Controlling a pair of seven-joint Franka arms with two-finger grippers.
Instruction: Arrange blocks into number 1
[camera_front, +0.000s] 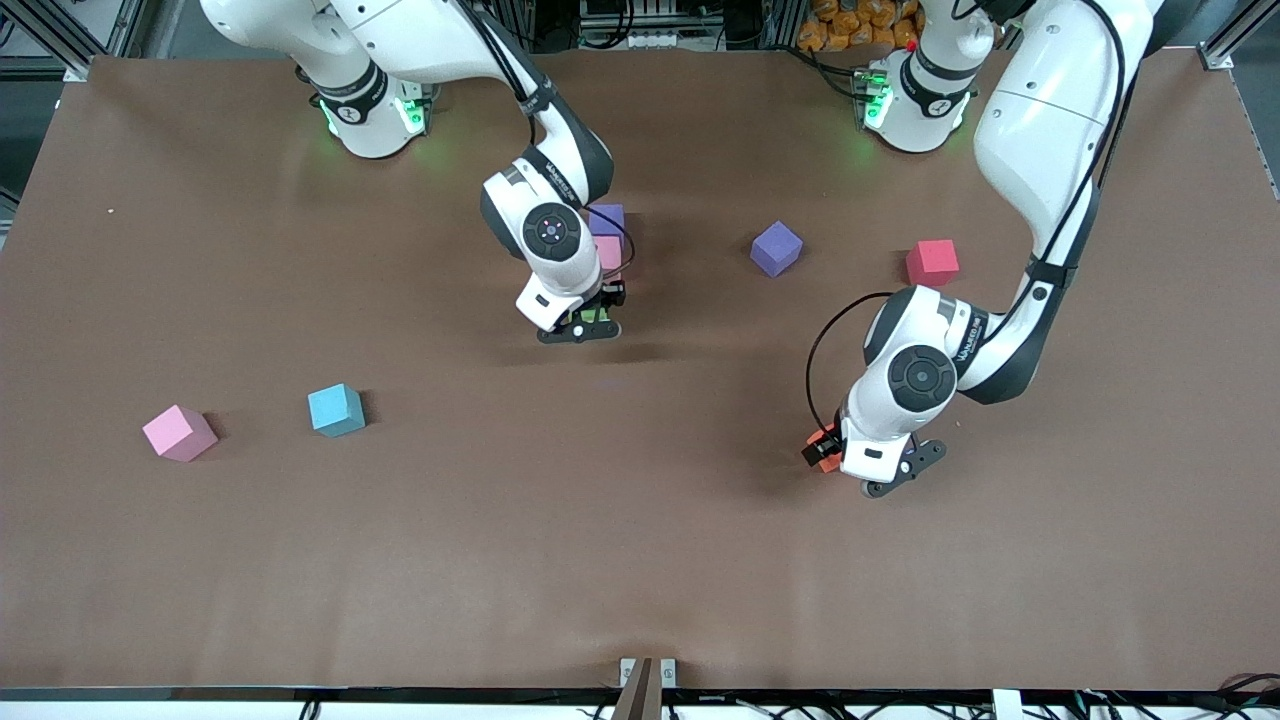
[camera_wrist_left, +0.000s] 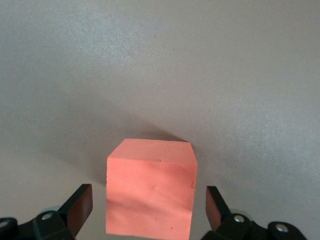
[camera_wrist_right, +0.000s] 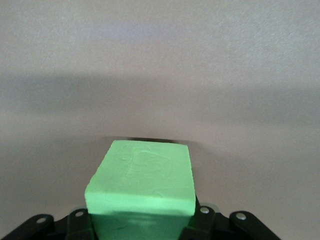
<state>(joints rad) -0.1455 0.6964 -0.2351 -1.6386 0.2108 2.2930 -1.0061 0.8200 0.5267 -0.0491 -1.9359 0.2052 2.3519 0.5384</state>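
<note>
Left fingers (camera_wrist_left: 80, 207) wide, straddling orange cube (camera_wrist_left: 150, 192) — right fingers (camera_wrist_right: 80, 222) clamp green cube (camera_wrist_right: 142, 185).

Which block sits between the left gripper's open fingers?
The orange block, flanked by the left gripper without touching. The green block is clamped in the right gripper.

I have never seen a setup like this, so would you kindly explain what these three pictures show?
Two white robot arms work at a brown table; one picture looks down from above, the other two come from cameras on the wrists. The right pincer is shut on a green block, beside a pink block and a purple block that touch. The left pincer is open around an orange block resting on the table. Loose on the table lie a second purple block, a red cube, a light blue block and a second pink block.
</note>
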